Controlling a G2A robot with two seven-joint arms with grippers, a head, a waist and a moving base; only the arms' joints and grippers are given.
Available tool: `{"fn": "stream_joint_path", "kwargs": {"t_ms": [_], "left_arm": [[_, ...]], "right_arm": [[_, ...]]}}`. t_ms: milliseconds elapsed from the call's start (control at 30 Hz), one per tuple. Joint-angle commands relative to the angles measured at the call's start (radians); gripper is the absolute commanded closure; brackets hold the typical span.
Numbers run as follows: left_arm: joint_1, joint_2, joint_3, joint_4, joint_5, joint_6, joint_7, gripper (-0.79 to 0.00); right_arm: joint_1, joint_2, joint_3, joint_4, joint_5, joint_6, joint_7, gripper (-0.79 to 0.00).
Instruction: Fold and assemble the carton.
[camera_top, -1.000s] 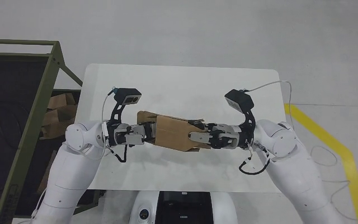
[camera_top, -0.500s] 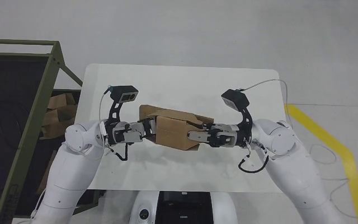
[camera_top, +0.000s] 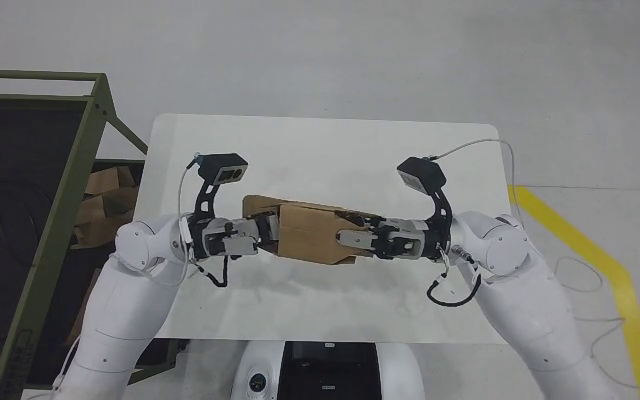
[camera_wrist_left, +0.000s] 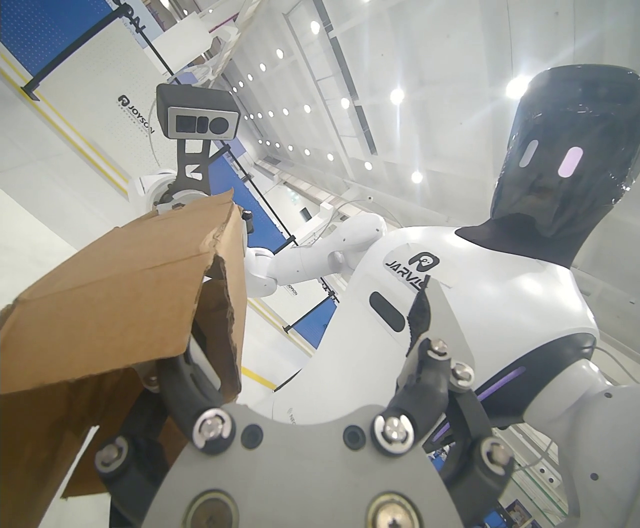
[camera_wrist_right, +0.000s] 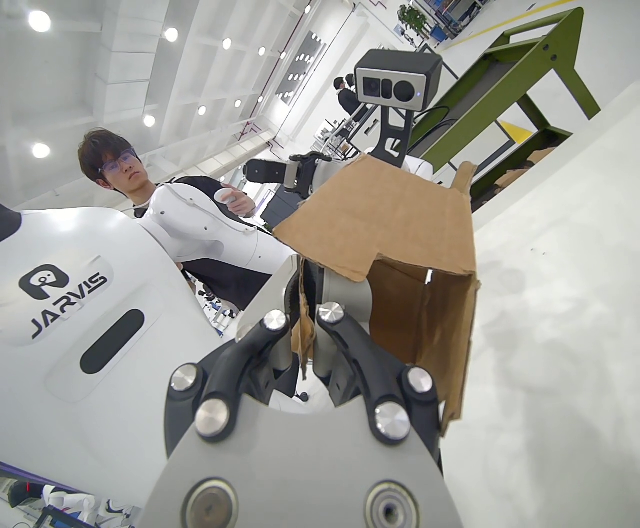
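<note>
A: What is the carton (camera_top: 310, 233) like?
B: It is brown corrugated board, matt, a half-formed rectangular sleeve with creased corners and ragged, torn flap edges. It lies lengthwise between the two grippers over the middle of the smooth white table (camera_top: 320, 150). I cannot tell whether it touches the top.
A: And the right gripper (camera_wrist_right: 306, 300)?
B: Its black fingers with pale pads are pinched narrow on a torn flap at the carton's right end. The right wrist view shows that pinch close up, along with the sleeve's hollow inside.
A: The left gripper (camera_wrist_left: 310, 330)?
B: The left wrist view shows its fingers spread wide. One finger (camera_wrist_left: 180, 390) is tucked under the carton's end flap, and the other stands well apart in free air. In the top view the gripper simply meets the carton's left end.
A: Anything else?
B: The top view gives a green metal frame (camera_top: 60, 100) left of the table, with flat brown cardboard (camera_top: 105, 205) beside it.
</note>
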Motion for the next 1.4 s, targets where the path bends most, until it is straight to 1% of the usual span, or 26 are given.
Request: {"fn": "stream_joint_path", "kwargs": {"t_ms": [0, 300, 367, 400, 433, 467, 800, 833, 900, 1067, 1167, 1300, 1367], "left_arm": [[0.0, 0.002, 0.002, 0.0, 0.013, 0.001, -0.001, -0.714], [-0.001, 0.016, 0.016, -0.005, 0.083, 0.003, -0.003, -0.671], [0.0, 0.02, 0.017, -0.007, 0.106, -0.002, 0.002, -0.594], [0.002, 0.022, 0.019, -0.008, 0.117, -0.007, 0.007, -0.588], [0.004, 0.024, 0.022, -0.01, 0.119, -0.011, 0.011, -0.505], [0.005, 0.026, 0.025, -0.012, 0.122, -0.015, 0.015, -0.394], [0.016, 0.047, 0.038, -0.013, 0.162, -0.067, 0.067, -0.311], [0.016, 0.049, 0.039, -0.013, 0.162, -0.071, 0.071, -0.274], [0.017, 0.053, 0.042, -0.013, 0.163, -0.077, 0.077, -0.246], [0.018, 0.063, 0.054, -0.02, 0.165, -0.084, 0.084, -0.228], [0.017, 0.069, 0.059, -0.02, 0.164, -0.088, 0.088, -0.203], [0.016, 0.077, 0.068, -0.022, 0.165, -0.093, 0.093, -0.12], [0.015, 0.081, 0.072, -0.022, 0.165, -0.095, 0.095, -0.049]], "right_arm": [[0.002, 0.0, -0.003, -0.003, -0.001, 0.003, 0.009, 0.0], [0.005, 0.002, -0.005, -0.007, -0.001, 0.007, 0.013, 0.0], [0.003, 0.002, -0.005, -0.009, -0.001, 0.008, 0.013, 0.0], [0.003, 0.003, -0.005, -0.01, -0.002, 0.008, 0.014, 0.0], [0.003, 0.003, -0.004, -0.01, -0.003, 0.009, 0.015, 0.0], [0.002, 0.003, -0.004, -0.011, -0.003, 0.009, 0.015, 0.0], [-0.004, 0.006, -0.005, -0.023, -0.01, 0.013, 0.021, 0.0], [-0.005, 0.007, -0.005, -0.024, -0.01, 0.013, 0.021, 0.0], [-0.007, 0.007, -0.005, -0.026, -0.011, 0.013, 0.023, 0.0], [-0.009, 0.008, -0.008, -0.028, -0.013, 0.011, 0.025, 0.0], [-0.009, 0.009, -0.01, -0.029, -0.012, 0.009, 0.025, 0.0], [-0.008, 0.009, -0.012, -0.028, -0.011, 0.01, 0.027, 0.0], [-0.008, 0.01, -0.013, -0.027, -0.011, 0.009, 0.027, 0.0]]}}
